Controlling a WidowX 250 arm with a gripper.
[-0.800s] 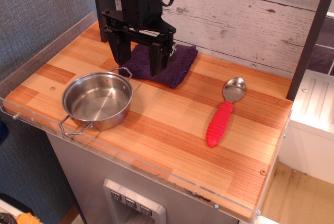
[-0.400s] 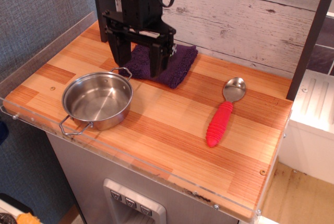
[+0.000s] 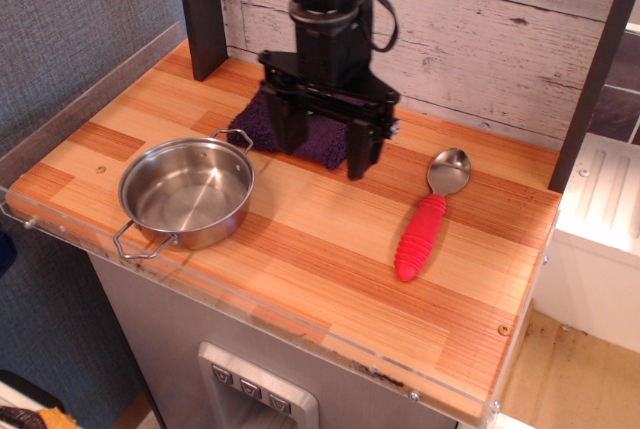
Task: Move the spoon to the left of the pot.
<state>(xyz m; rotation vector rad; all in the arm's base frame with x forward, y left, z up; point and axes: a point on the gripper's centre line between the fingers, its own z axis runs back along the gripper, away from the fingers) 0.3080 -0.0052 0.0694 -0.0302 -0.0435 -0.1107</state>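
The spoon (image 3: 428,211) is lying flat on the wooden table (image 3: 300,239) in the right half of the frame, its shiny bowl pointing toward the upper right and its ribbed red handle running down toward the lower left. The pot (image 3: 186,193) is sitting in the left part of the frame, near the front edge, with one wire loop handle showing at its upper right and the other at its lower left. Spoon and pot are well apart, with bare wood between them. The gripper (image 3: 325,144) is hanging in the upper centre of the frame, its jaws standing wide apart and pointing downward, holding nothing. It is hovering in front of a dark purple cloth (image 3: 325,134) that is lying against the white plank wall (image 3: 480,29), between the pot and the spoon and closer to the pot.
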